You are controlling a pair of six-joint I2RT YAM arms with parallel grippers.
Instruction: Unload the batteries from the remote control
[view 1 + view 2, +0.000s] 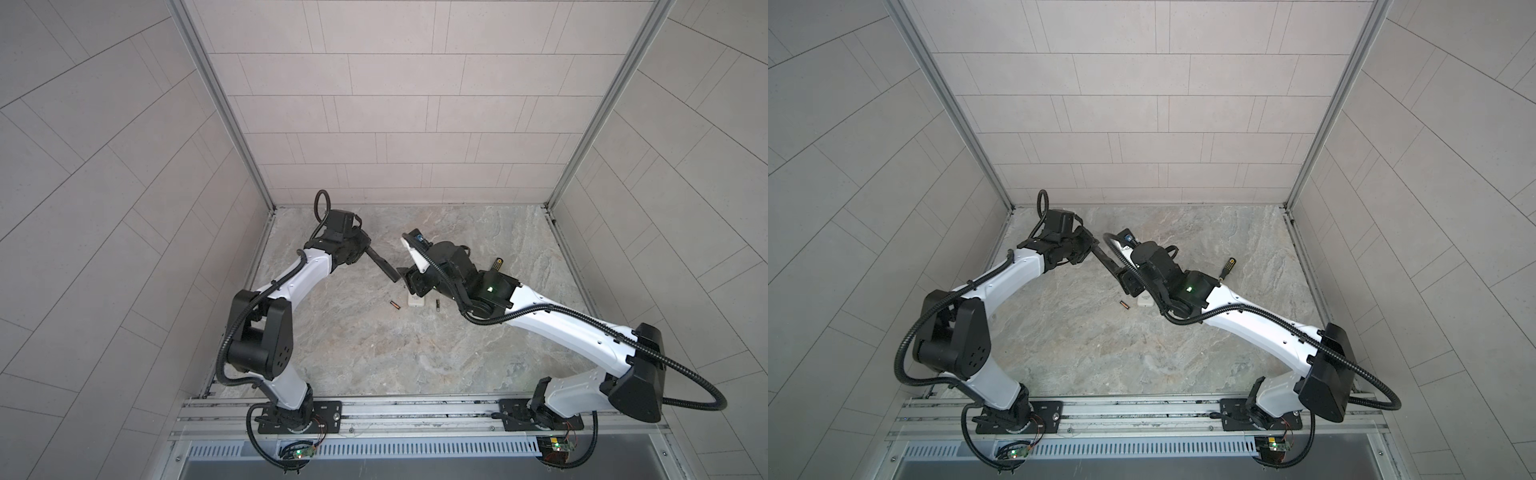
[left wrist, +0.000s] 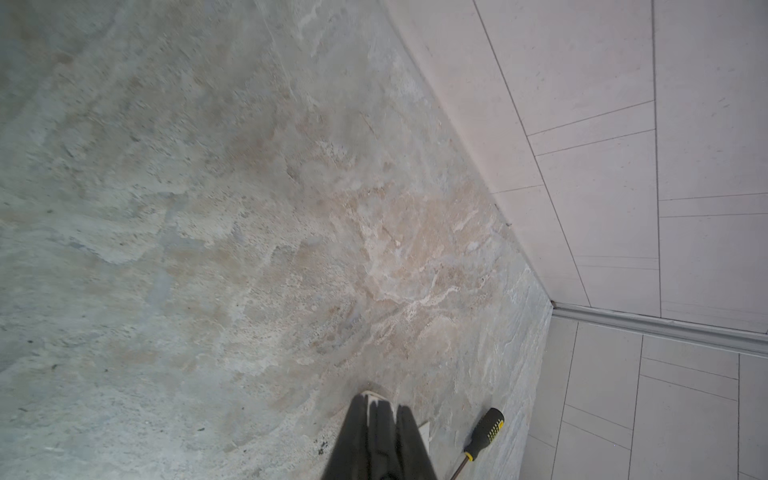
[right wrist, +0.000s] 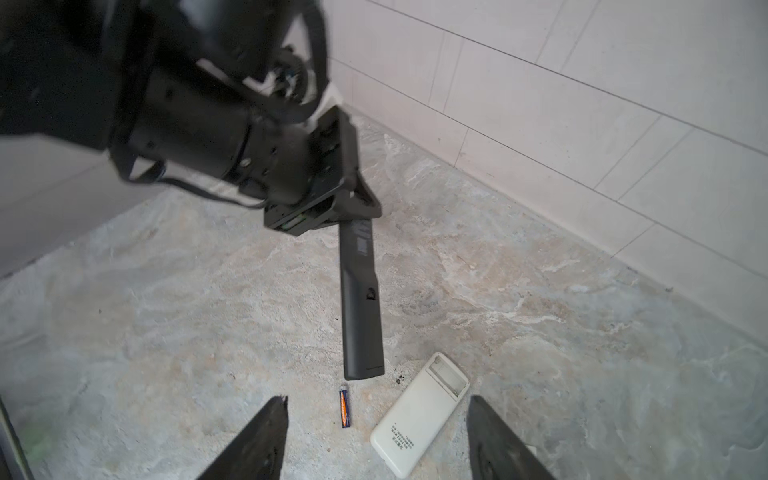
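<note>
The left gripper [image 3: 353, 208] is clamped on one end of the black remote [image 3: 361, 299]. The remote's long body slants away from it toward the right gripper [image 3: 378, 401]. Whether the remote's free end touches the table [image 3: 166, 311] cannot be told. The right gripper's jaws stand wide apart over the tabletop with nothing between them.

The right wrist view gives the closest look. Just past the black remote's free end, one battery [image 3: 345, 409] with an orange-and-blue label lies flat on the table. Near it but not touching is the white remote [image 3: 415, 419], lying face down with its battery compartment uncovered and empty.

The left wrist view shows neither the battery nor the compartment. It has the left gripper's dark fingers [image 2: 357, 440] closed on the black remote at the frame edge, and the black-and-yellow screwdriver [image 2: 484, 434] lying near the wall.

In both top views the labelled battery [image 1: 1125, 305] lies to the left of the white remote [image 1: 416, 302], which is partly hidden under the right gripper. The second battery [image 1: 437, 306], black with a gold end, appears only in a top view, just to the right of the white remote. The right arm or the gripper's own fingers cover that spot in the other views. The screwdriver lies beyond the right arm, well apart from both batteries.
</note>
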